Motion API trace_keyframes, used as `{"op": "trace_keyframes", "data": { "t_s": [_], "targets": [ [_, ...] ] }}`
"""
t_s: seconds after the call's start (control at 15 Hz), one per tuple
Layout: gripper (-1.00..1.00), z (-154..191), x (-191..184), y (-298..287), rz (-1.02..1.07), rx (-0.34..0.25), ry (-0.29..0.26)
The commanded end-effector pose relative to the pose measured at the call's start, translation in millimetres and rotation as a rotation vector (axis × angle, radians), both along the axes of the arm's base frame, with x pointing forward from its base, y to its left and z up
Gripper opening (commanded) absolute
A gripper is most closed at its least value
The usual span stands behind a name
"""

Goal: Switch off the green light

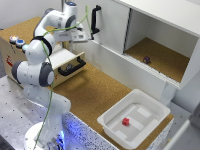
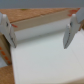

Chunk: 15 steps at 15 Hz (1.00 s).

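Light is the target, yet no green glow can be made out in either view. The likeliest controls are the buttons [image 1: 16, 40] on top of the wooden box [image 1: 12, 57] at the exterior view's left edge; they read as blurred blue, white and reddish caps, and which one governs the green light cannot be told.

Largest in the scene is the cabinet [image 1: 150, 30], white, its compartment open with a small dark object [image 1: 146, 59] on the cork floor inside. The arm [image 1: 40, 65] rises from its base at the lower left and bends over the box, its wrist reaching toward the cabinet's door with the black handle [image 1: 95, 21]. Below the wrist a drawer [image 1: 67, 62] stands pulled out, with its own black handle. Toward the lower right a white bin [image 1: 112, 122] sits on the cork table [image 1: 92, 95], holding a small red block [image 1: 126, 121].

The gripper [image 2: 40, 27] is spread wide with nothing between its fingers [image 2: 69, 30]; the wrist view shows them hanging over a pale flat surface with a cork strip beyond.

By my reading, nothing is pressed: the gripper is apart from the buttons, beside them rather than above. Left to do: swing back over the box, come down on the correct button, and push.
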<state>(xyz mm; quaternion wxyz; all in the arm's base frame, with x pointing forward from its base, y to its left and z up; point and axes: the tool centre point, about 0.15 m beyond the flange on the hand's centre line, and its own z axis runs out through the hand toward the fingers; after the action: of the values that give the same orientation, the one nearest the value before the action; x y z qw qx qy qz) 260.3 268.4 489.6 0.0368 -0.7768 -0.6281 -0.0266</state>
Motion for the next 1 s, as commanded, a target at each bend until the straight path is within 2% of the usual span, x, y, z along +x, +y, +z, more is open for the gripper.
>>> {"op": "trace_keyframes", "data": {
  "t_s": [0.0, 0.2, 0.33, 0.53, 0.67, 0.93],
  "targets": [
    [1.00, 22, -46, 76, 0.178, 0.024, -0.055],
    [1.00, 26, -80, 112, 0.320, 0.032, -0.074],
    [1.00, 23, -92, 134, 0.367, 0.026, -0.063],
    [1.00, 9, -84, 163, 0.370, -0.044, -0.049],
    [1.00, 12, -72, 165, 0.327, -0.023, -0.082],
    [1.00, 12, -72, 165, 0.327, -0.023, -0.082]
  ]
}}
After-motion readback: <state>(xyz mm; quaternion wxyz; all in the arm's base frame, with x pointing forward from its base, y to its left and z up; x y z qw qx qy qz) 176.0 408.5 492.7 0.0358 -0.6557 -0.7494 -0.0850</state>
